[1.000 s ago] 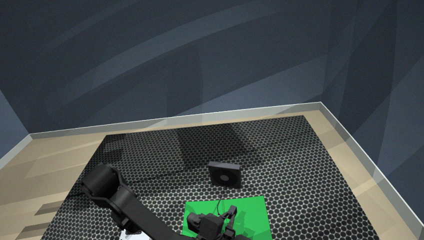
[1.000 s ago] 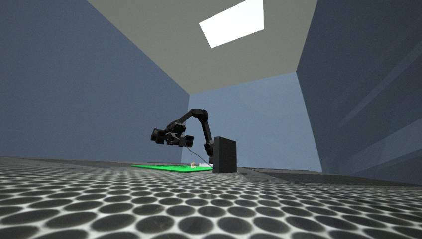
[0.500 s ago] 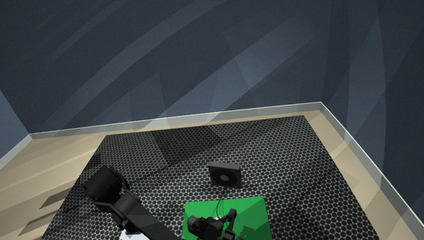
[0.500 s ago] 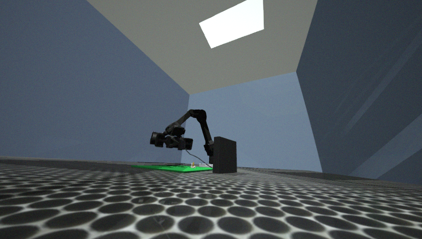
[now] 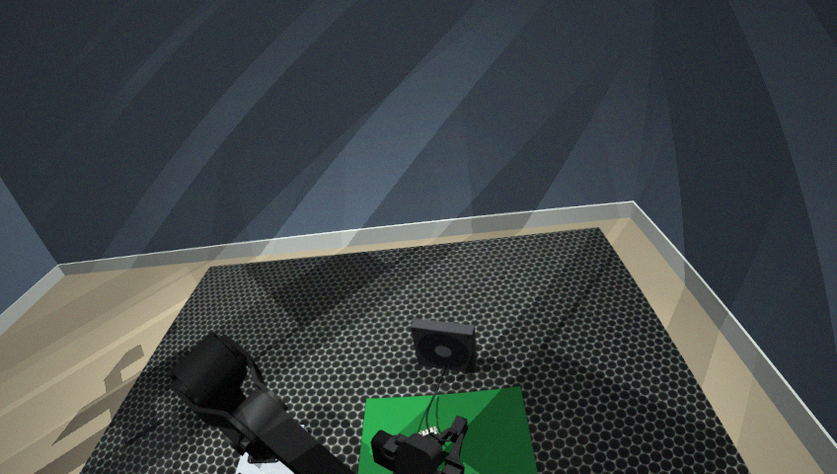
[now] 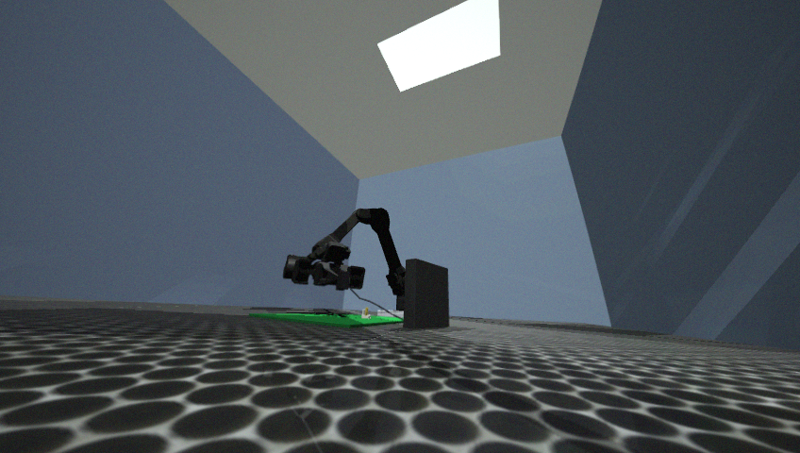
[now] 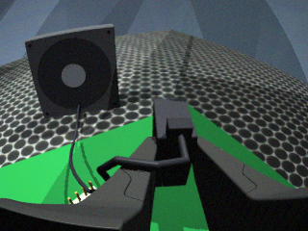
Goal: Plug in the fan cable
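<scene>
A dark honeycomb-patterned mat (image 5: 528,305) covers the tan surface (image 5: 657,264), ringed by blue-grey walls (image 6: 140,168). Above the flat green board (image 5: 498,423), the black fingers are clamped narrowly on the fan cable's dark plug (image 7: 171,130), near the square black fan (image 5: 443,345).

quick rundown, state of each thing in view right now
gripper: shut on the plug, jaws held up over the board
plug: dark block gripped between the jaws, not yet on the header
cable: slack, running from the fan toward the plug
fan: standing upright on the mat, beyond the board
fan header: pins bare, nothing plugged on
board: lying flat on the mat
</scene>
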`<action>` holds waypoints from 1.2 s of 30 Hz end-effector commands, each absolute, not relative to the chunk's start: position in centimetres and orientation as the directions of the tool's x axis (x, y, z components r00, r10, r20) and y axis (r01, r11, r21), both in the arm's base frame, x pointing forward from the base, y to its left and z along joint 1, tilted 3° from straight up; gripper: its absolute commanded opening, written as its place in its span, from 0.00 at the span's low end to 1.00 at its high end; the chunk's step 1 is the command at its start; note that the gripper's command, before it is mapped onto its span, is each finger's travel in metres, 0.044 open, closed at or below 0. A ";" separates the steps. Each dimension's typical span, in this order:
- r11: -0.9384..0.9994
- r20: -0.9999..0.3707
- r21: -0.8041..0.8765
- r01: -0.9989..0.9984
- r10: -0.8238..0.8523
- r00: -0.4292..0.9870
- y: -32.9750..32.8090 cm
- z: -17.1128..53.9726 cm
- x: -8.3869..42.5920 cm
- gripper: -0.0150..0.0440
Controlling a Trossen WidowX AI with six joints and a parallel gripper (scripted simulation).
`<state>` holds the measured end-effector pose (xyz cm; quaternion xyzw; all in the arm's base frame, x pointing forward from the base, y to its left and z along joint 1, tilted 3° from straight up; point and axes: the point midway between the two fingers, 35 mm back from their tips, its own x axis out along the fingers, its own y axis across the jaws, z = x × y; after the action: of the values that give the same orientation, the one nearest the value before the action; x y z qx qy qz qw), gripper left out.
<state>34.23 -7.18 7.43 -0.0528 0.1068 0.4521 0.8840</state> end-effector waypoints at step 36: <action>0.585 -0.237 -0.001 -0.811 0.788 0.568 -7.3 3.8 34.1 0.25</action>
<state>34.12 -7.28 4.11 -0.0524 0.1069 0.4521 0.8840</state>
